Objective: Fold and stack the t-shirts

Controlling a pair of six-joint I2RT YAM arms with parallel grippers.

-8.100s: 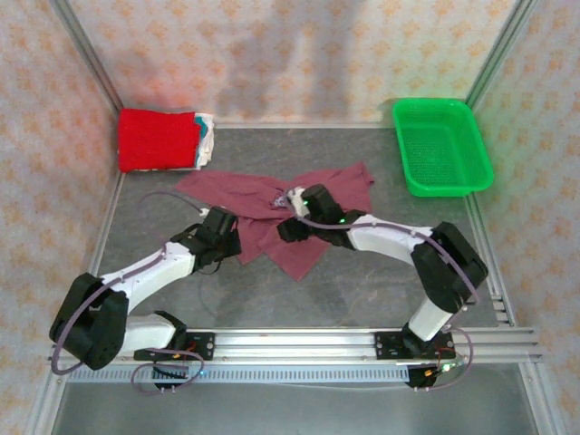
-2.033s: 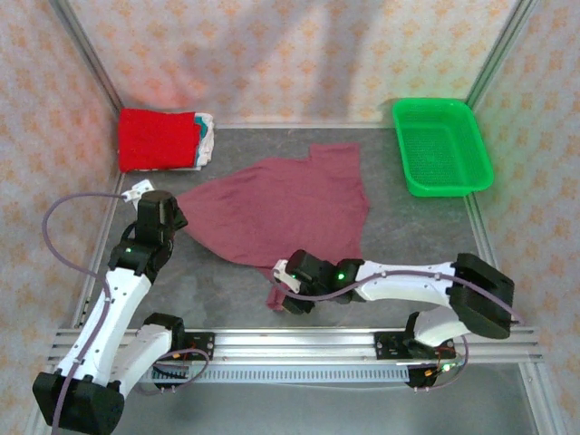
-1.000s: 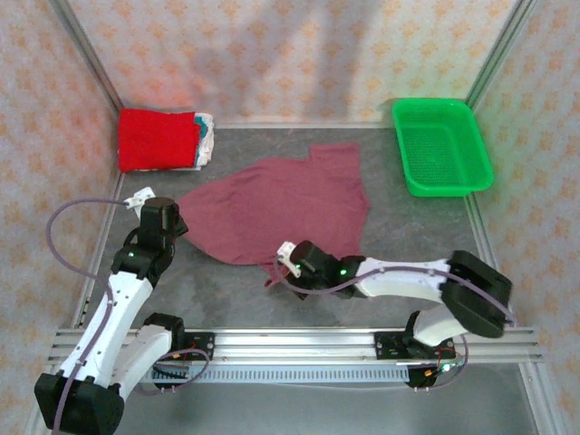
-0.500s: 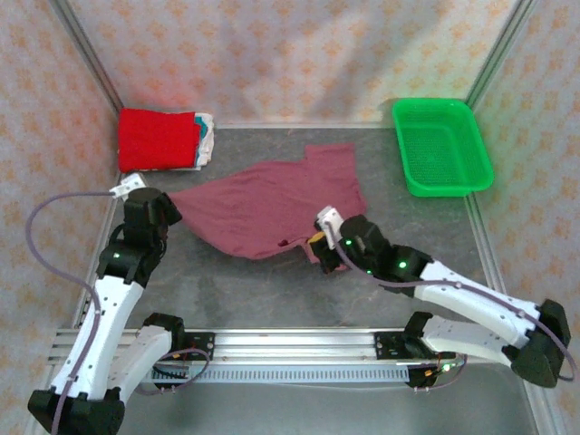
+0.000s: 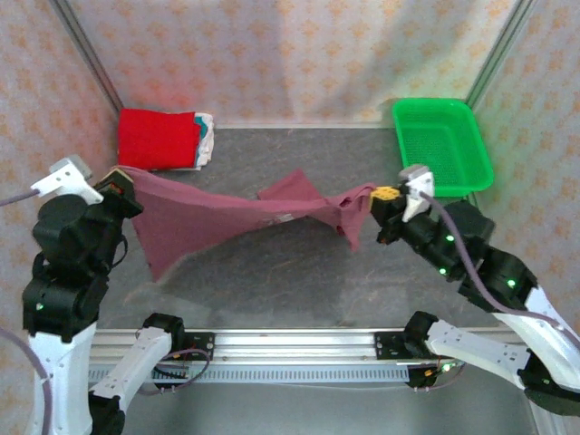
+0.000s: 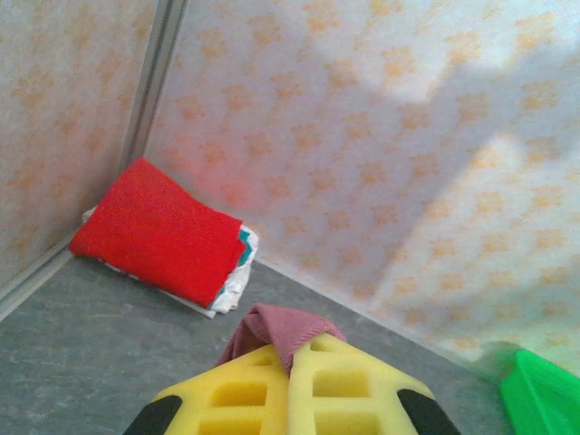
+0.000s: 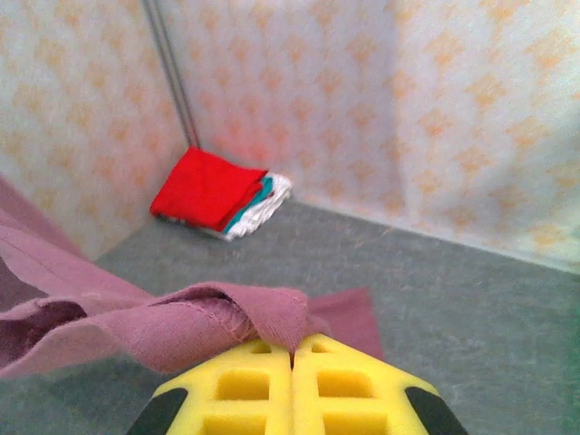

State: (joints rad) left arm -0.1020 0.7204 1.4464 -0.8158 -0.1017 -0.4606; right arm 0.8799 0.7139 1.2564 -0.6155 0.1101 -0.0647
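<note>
- The maroon t-shirt (image 5: 236, 217) is strung out across the middle of the top view, held up above the grey table (image 5: 299, 290) between the two arms. Its left part hangs down in a broad flap at centre-left, and whether that hem touches the table cannot be told. It is unfolded and wrinkled, with a loose flap standing up near the centre.
- The left gripper (image 5: 120, 184), at the left edge of the frame, is clamped on one end of the shirt. In the left wrist view a bunch of maroon cloth pokes out from between the yellow fingers (image 6: 245, 390), which are pressed together.
- The right gripper (image 5: 379, 201), right of centre, is pinched on the other end. Its wrist view shows the cloth folded over the closed tips.
- In the upper left corner, against the wall, the bright red folded shirt (image 5: 159, 139) lies on the whitish folded shirts (image 5: 207, 134), right beside the raised one.
- The green basket (image 5: 412, 181) sits in the upper right, just beyond the right gripper.
- Judged from this, the stacked shirts look finished, while the maroon one is only at the spreading-out stage.
- It has yet to be laid flat, folded, and set on the red pile, so the task seems partly done, with one full fold-and-stack cycle left.
</note>
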